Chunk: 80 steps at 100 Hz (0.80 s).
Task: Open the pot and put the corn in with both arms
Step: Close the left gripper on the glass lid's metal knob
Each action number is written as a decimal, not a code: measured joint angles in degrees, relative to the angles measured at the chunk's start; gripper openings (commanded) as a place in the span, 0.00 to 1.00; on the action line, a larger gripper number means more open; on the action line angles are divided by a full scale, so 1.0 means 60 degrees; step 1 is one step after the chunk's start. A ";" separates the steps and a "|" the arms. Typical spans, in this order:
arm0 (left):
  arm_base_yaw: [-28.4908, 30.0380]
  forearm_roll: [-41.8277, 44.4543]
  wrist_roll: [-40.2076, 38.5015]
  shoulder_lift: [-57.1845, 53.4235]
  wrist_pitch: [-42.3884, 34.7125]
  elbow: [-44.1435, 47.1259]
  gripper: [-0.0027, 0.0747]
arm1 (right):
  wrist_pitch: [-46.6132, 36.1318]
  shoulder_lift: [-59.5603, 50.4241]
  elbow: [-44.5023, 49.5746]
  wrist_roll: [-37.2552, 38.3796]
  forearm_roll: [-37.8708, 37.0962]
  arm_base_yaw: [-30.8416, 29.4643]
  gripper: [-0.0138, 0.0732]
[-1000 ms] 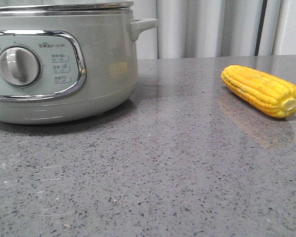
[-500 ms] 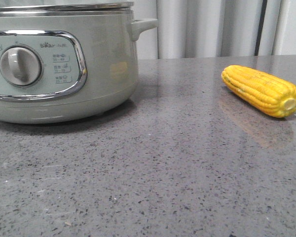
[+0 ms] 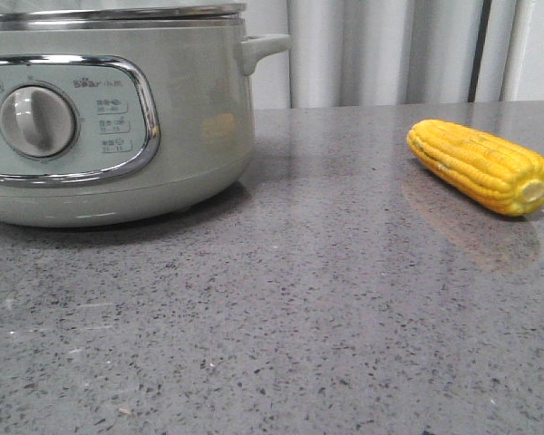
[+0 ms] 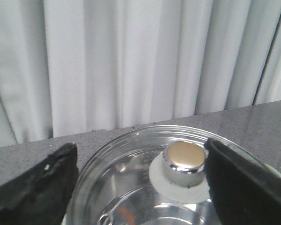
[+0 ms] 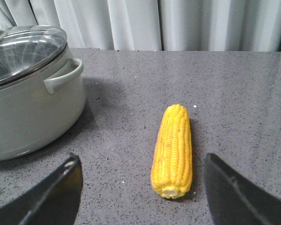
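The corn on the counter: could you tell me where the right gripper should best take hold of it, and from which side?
Probably mid-length, from above. The corn lies flat on the grey counter, well clear of the pot, its length running between the open right gripper fingers, so closing across its round middle should hold better than at the tapered tip or stubby end.

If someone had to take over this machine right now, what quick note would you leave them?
Left gripper: open, fingers either side of the lid knob, not gripping.
Right gripper: open, above the corn, not touching.
The pot stands on the grey table, its glass lid on. The corn lies on the table, apart from the pot.
Done: nothing.
Left: lift the lid, pick up the corn, put it in.
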 measured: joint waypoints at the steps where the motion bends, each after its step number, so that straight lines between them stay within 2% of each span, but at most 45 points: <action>1: -0.0070 0.0000 0.0000 0.0109 -0.0029 -0.0039 0.76 | 0.0000 -0.0003 0.0000 0.0000 0.0000 0.0000 0.71; 36: -0.1498 0.0000 0.0022 0.2511 -0.1592 -0.0336 0.75 | -0.0191 0.0053 0.0000 0.0000 0.0000 0.0000 0.71; 62: -0.1781 -0.0228 0.0045 0.3745 -0.2553 -0.0358 0.75 | -0.0191 0.0053 0.0000 0.0000 0.0000 0.0000 0.71; 72: -0.1781 -0.0573 0.0052 0.3965 -0.2856 -0.0381 0.72 | -0.0191 0.0053 0.0000 0.0000 0.0000 0.0000 0.71; 80: -0.1781 -0.0686 0.0068 0.4072 -0.3009 -0.0397 0.64 | -0.0200 0.0053 0.0000 0.0000 0.0000 0.0000 0.71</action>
